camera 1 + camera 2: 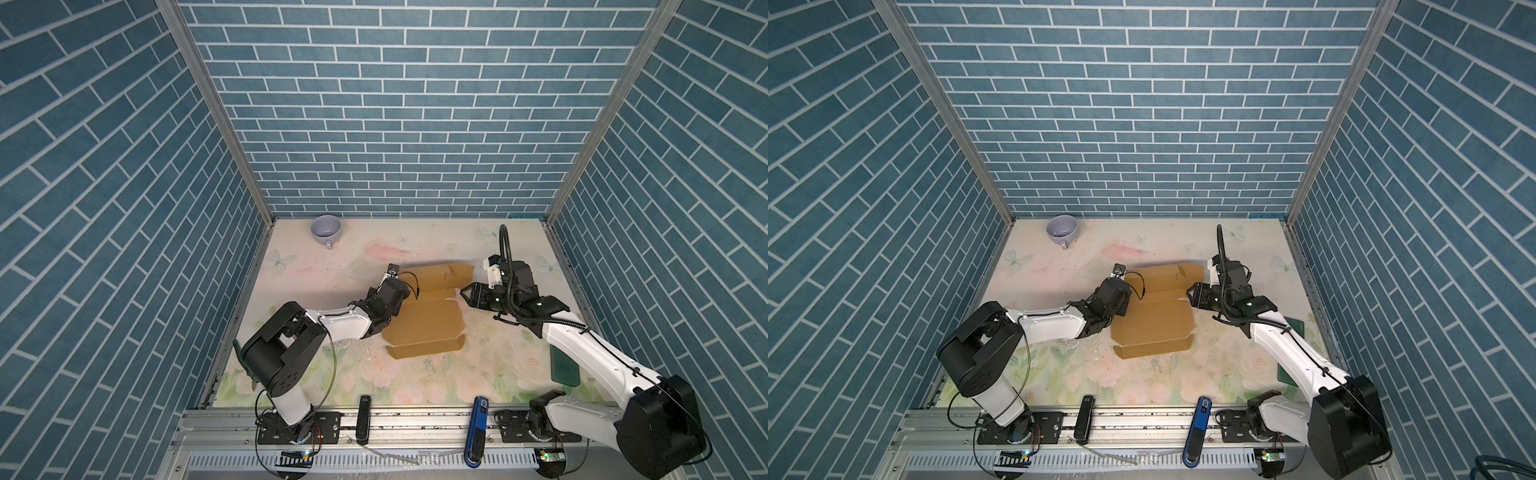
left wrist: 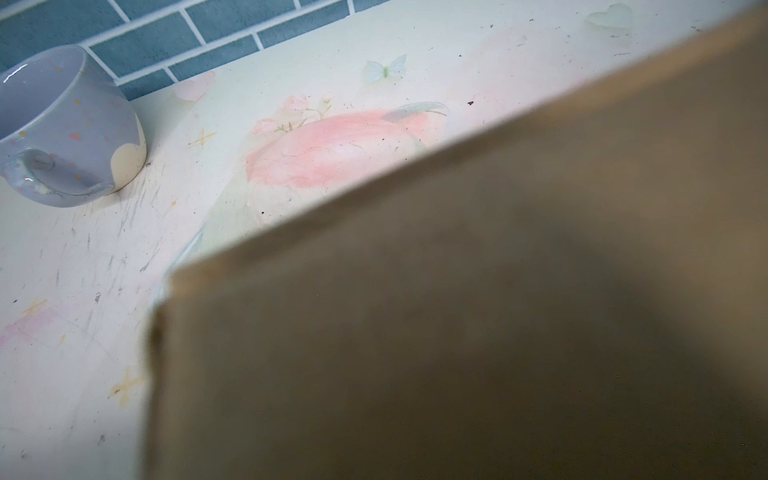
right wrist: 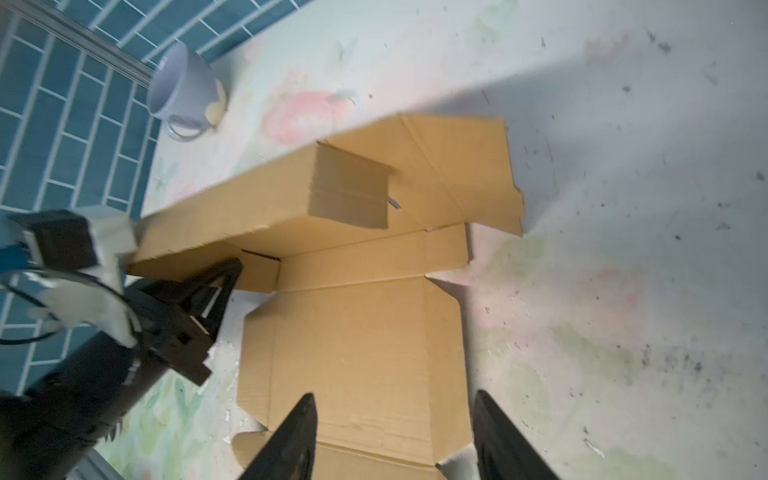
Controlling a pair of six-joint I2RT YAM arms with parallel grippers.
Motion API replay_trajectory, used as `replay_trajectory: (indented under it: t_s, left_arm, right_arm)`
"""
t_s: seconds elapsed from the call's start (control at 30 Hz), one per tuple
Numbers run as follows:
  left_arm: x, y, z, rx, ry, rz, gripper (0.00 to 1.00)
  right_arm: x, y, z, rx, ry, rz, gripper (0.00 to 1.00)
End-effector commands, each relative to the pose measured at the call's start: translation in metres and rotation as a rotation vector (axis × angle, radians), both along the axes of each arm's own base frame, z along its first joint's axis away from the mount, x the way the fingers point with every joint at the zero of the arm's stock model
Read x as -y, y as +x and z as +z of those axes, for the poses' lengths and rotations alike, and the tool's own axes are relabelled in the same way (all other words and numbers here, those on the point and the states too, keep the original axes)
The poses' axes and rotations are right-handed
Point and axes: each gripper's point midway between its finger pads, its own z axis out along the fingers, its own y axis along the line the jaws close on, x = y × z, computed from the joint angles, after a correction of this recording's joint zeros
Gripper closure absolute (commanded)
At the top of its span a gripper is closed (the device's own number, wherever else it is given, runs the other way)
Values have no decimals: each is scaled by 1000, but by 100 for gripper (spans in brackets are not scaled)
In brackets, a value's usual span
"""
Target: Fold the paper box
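Note:
The paper box (image 1: pixel 428 322) (image 1: pixel 1154 320) is a tan cardboard blank lying mid-table, with its far panel (image 3: pixel 291 199) lifted and a side flap standing up. My left gripper (image 3: pixel 232 270) is at the blank's left edge. Its fingers are together on the lifted panel's end flap. In the left wrist view blurred cardboard (image 2: pixel 457 311) covers the lower right of the picture and hides the jaws. My right gripper (image 3: pixel 395 436) (image 1: pixel 463 293) hovers at the blank's right side, open. The flat middle panel and its right edge lie below the gap, and nothing is gripped.
A lavender mug (image 1: pixel 326 232) (image 2: pixel 70 124) (image 3: pixel 183 91) stands in the far left corner. A dark green flat object (image 1: pixel 564 368) lies under the right arm. A black tool (image 1: pixel 363 419) and a blue one (image 1: pixel 478 428) rest on the front rail. Blue brick walls enclose three sides.

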Motion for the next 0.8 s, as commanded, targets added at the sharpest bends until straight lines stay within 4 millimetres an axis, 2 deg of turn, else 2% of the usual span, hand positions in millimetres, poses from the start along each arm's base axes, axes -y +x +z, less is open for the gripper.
replay_trajectory:
  t_s: [0.0,0.37,0.77]
  left_arm:
    - [-3,-1,4,-29,11,-1,85]
    - [4,2,5,-68,12,-18,85]
    - [3,-1,3,-79,23,-24,85]
  right_arm:
    - [4,-2,-28,-31,-77,39,41]
    - [-18,35,-68,-47,-106,96,40]
    - [-35,64,-94,-38,-57,83,37]
